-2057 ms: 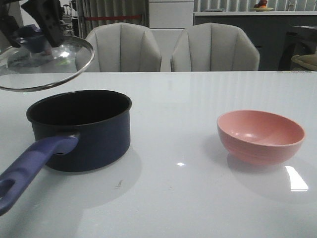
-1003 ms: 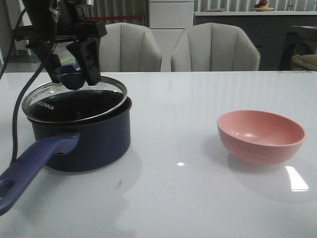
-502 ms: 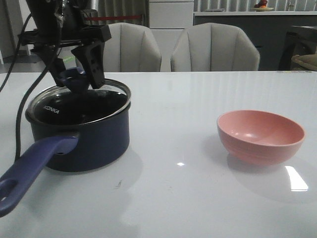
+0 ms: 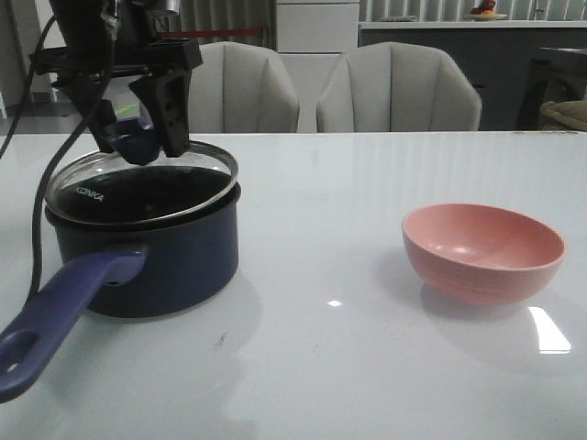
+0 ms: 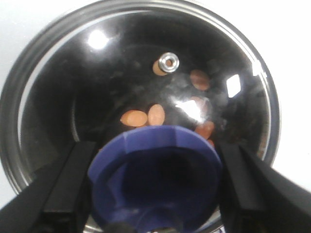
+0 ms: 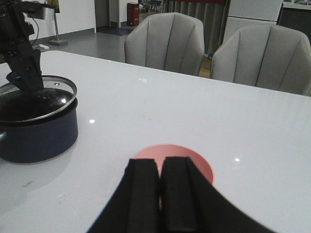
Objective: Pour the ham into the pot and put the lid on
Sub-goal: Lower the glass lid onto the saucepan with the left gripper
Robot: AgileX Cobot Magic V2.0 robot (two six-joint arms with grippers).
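The left gripper (image 4: 138, 137), at the upper left of the front view, was clenched on the knob of the lid (image 4: 138, 188), the fingers (image 5: 63, 187) flanking it so the glass could be steered level. The lid lay tilted on the pot (image 4: 147, 252), not fully seated. Ham (image 5: 156, 114) showed through the glass, inside the pot. The right gripper (image 6: 161, 194) was closed, holding nothing, above the pink bowl (image 4: 483, 251), which looked empty.

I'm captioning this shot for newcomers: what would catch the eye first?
The left gripper clamps the lid by its blue knob over the pot at the table's left, the lid sitting slightly tilted. Through the glass, ham lies inside. An empty pink bowl stands apart at the right.
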